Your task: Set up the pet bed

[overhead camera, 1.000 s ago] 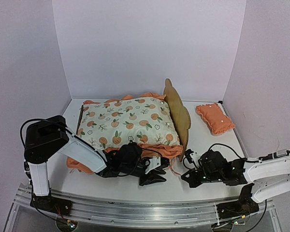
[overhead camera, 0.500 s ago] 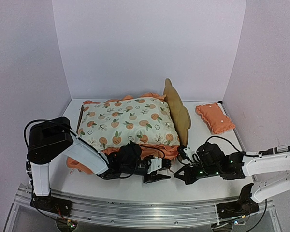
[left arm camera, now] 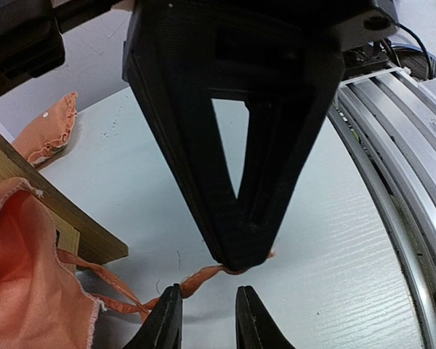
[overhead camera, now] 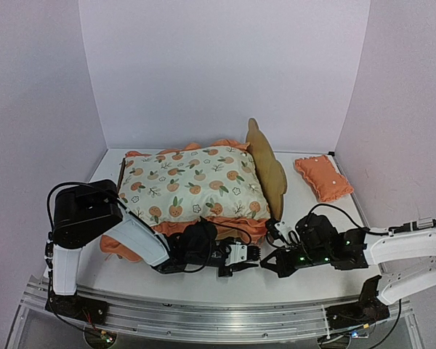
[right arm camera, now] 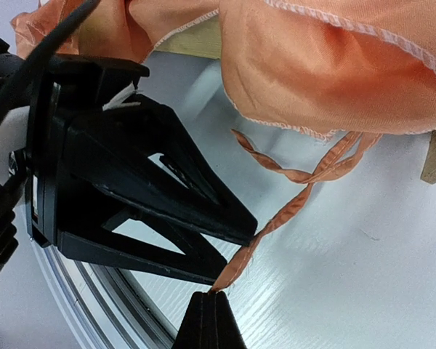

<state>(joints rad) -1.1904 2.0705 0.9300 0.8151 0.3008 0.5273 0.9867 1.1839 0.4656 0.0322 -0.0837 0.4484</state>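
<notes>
The pet bed is a plywood frame with a scalloped headboard; its base is hidden under the orange-print mattress pad. A thin orange tie string trails from the pad's ruffle onto the table at the bed's front corner. My right gripper is shut on the end of that string. My left gripper faces it tip to tip, jaws a little apart, with the string running between its fingers and brushing one tip. Both grippers meet at the front of the table.
A small orange pillow lies at the back right, beside the headboard. The metal rail along the near table edge runs in front of both grippers. The pad's orange ruffle hangs over the bed's front rail.
My right gripper has slid left, still shut, up to the left gripper. The left gripper has shifted right and its jaws have narrowed around the string.
</notes>
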